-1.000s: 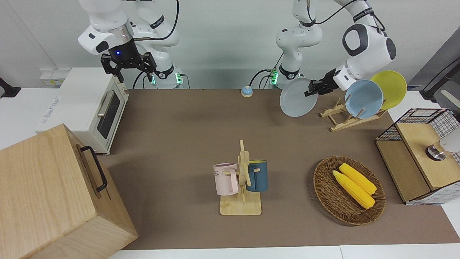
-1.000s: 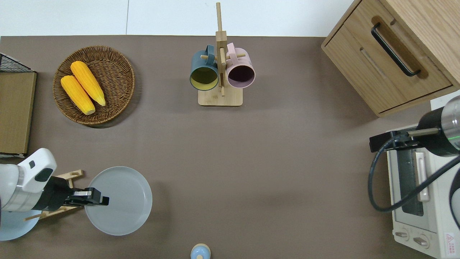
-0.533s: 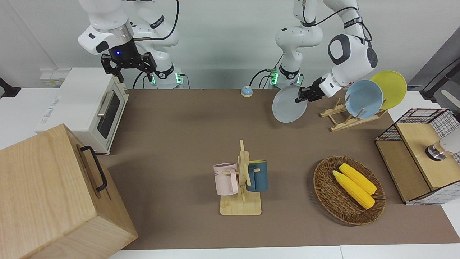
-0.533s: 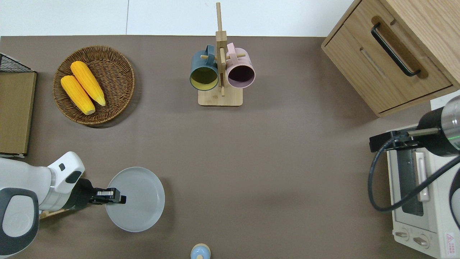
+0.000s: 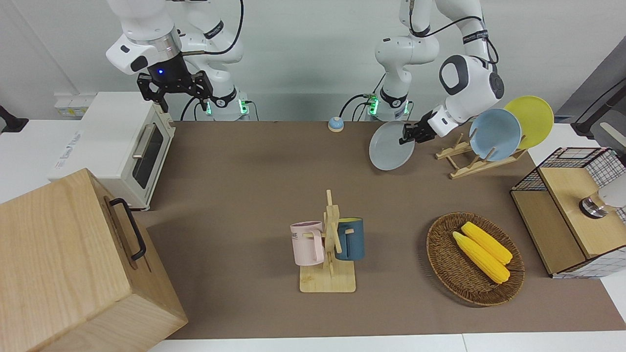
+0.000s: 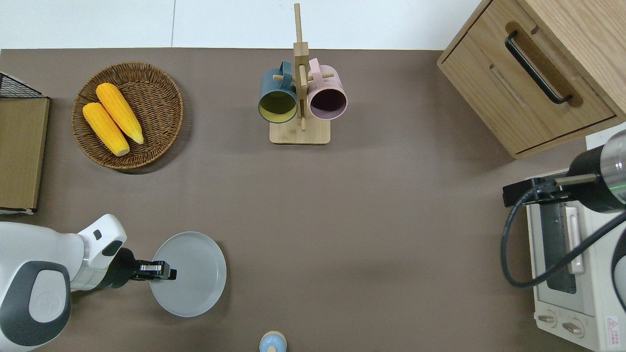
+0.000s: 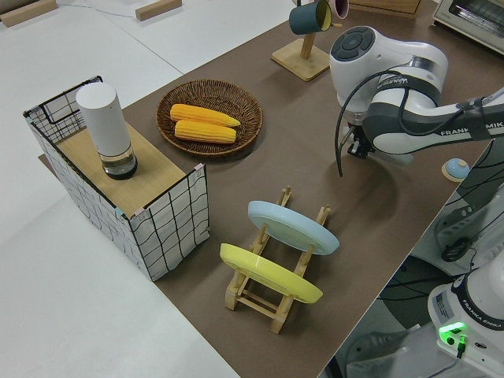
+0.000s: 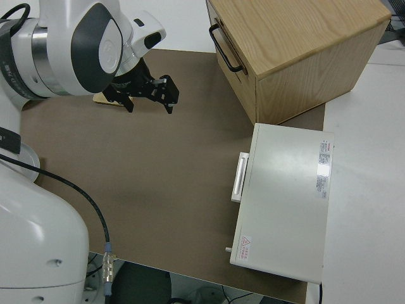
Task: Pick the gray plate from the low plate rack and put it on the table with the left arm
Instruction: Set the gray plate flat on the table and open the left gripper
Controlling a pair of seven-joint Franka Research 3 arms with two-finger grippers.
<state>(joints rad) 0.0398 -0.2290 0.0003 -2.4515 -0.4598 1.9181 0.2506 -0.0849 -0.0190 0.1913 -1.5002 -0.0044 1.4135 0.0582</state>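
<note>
Plate (image 5: 390,146) is clear of the rack (image 5: 469,159), tilted and pinched at its rim by the left gripper (image 5: 407,135) over bare table (image 6: 342,220), so I'd level it, lower slowly, then let go; right arm's parked.

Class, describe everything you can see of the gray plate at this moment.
The gray plate is round, matte, pale blue-gray, with a shallow raised rim. It is clear of the low plate rack, tilted, and held at its edge by the left gripper. It is over bare table. Whether its lower edge touches the table cannot be told.
</note>
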